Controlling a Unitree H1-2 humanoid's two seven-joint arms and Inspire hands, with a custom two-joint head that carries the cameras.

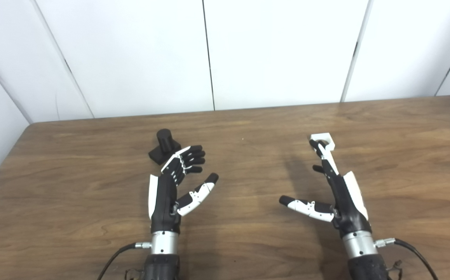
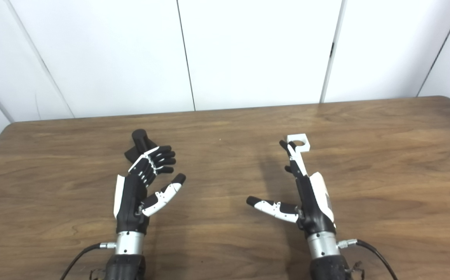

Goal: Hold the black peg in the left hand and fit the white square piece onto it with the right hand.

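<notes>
The black peg (image 1: 164,146), a short cylinder on a square base, stands on the table just beyond my left hand (image 1: 176,182). The left hand is open, fingers curled a little, thumb apart, and it holds nothing; its fingertips lie close beside the peg's base. The white square piece (image 1: 323,140), with a round hole, lies on the table at the tips of my right hand (image 1: 332,186). The right hand is open, fingers stretched toward the piece, thumb spread to the left. Whether the fingertips touch the piece I cannot tell. Both also show in the right eye view: peg (image 2: 140,141), piece (image 2: 299,142).
The wooden table (image 1: 248,182) runs to a white panelled wall (image 1: 209,54) at the back. Its left corner is rounded. Cables leave both wrists at the bottom edge.
</notes>
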